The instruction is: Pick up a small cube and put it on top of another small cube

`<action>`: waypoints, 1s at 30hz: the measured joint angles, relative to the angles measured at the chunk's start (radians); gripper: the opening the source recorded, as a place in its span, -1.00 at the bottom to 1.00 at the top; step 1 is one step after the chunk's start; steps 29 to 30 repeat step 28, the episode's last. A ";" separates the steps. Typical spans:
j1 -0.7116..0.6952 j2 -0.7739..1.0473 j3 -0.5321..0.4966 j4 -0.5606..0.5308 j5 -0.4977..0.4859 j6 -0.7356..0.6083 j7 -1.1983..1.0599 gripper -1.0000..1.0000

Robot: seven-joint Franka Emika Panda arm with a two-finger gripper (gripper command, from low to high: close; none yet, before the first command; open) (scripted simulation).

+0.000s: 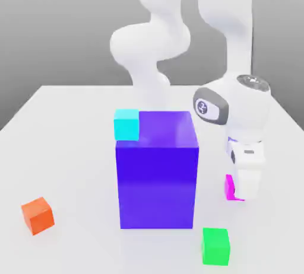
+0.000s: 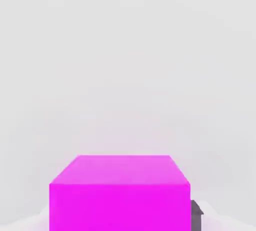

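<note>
The jaws are open around the magenta cube on the tabletop, right of the large blue block in the exterior view.

A large blue-violet block is seen standing on the white table, near its middle.

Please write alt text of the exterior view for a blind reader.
A white robot arm lowers its gripper onto a magenta cube on a white table, beside a large blue block. Small cyan, orange and green cubes lie around.
</note>
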 joint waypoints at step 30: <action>-0.258 -0.017 -0.113 0.349 0.177 -0.368 -0.166 1.00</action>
